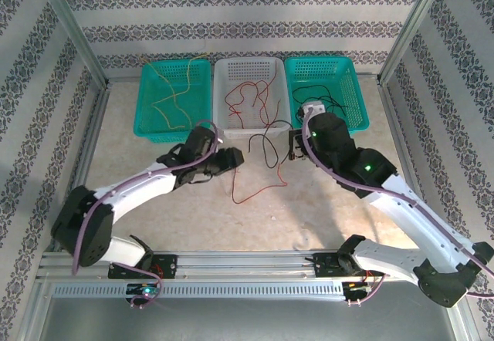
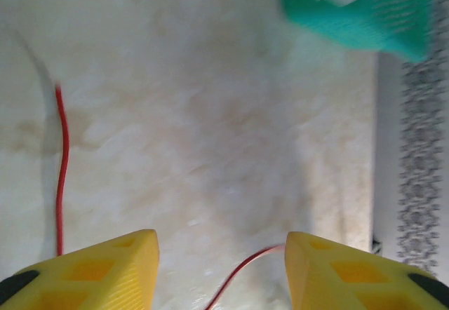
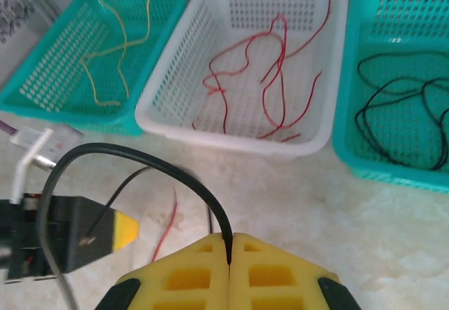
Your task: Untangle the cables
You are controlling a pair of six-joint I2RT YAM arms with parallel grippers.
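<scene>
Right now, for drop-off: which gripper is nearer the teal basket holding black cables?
Right. The right gripper sits at the teal basket's near-left corner; the left gripper is farther left, before the white basket.

My left hand (image 2: 219, 254) and right hand (image 3: 230, 243) have yellow fingers; the right's close on a black cable (image 3: 189, 177). Left teal basket (image 3: 49, 78), yellow cables (image 3: 125, 36); white basket (image 3: 231, 139), red cables (image 3: 282, 50); right teal basket (image 3: 393, 174), black cables (image 3: 393, 85). Cream mottled tabletop (image 3: 337, 219), grey-patterned walls (image 1: 231, 1).
</scene>
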